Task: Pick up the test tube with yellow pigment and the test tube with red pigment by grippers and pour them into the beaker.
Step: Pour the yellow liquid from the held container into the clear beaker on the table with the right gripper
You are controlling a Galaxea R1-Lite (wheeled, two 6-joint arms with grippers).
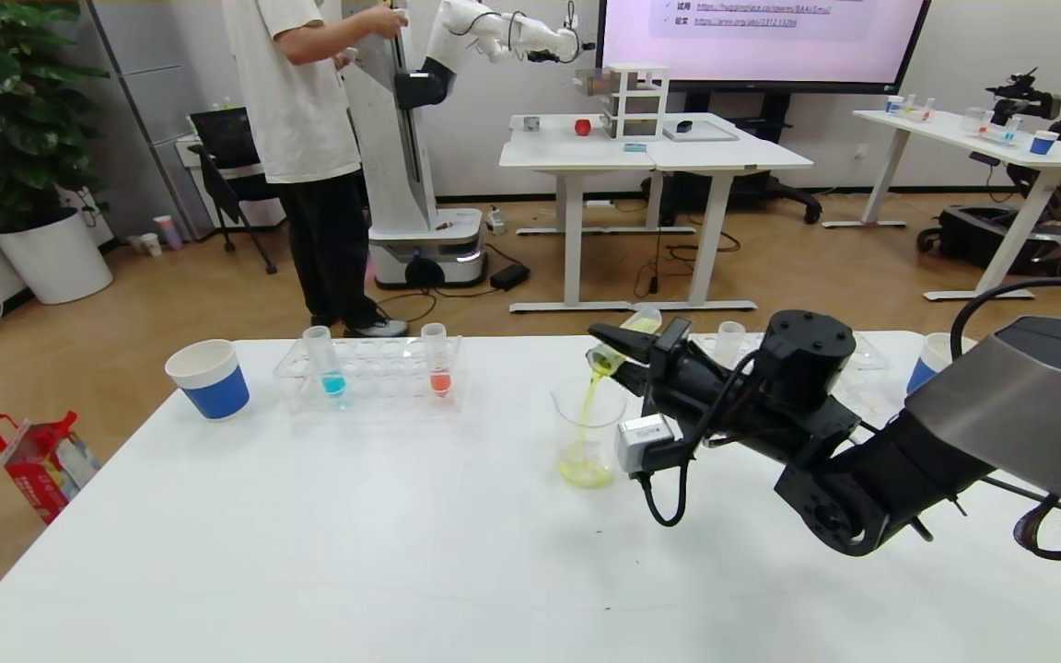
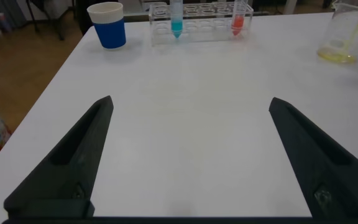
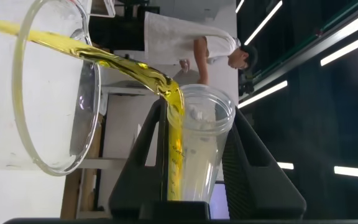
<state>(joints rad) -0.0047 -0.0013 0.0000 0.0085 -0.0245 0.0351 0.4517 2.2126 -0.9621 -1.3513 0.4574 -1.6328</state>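
Observation:
My right gripper point(image 1: 621, 348) is shut on the test tube with yellow pigment point(image 1: 624, 337), tipped mouth-down over the beaker point(image 1: 588, 433). A yellow stream runs from the tube into the beaker and pools at its bottom. In the right wrist view the tube point(image 3: 197, 149) sits between the fingers, and liquid flows over the beaker rim point(image 3: 55, 93). The test tube with red pigment point(image 1: 437, 361) stands upright in the clear rack point(image 1: 369, 373); it also shows in the left wrist view point(image 2: 237, 18). My left gripper point(image 2: 190, 107) is open and empty above the bare table.
A tube with cyan liquid point(image 1: 324, 361) stands in the same rack. A white-and-blue paper cup point(image 1: 209, 378) is at the far left, another point(image 1: 926, 361) at the far right behind my right arm. A second rack with an empty tube point(image 1: 729, 343) lies behind the gripper.

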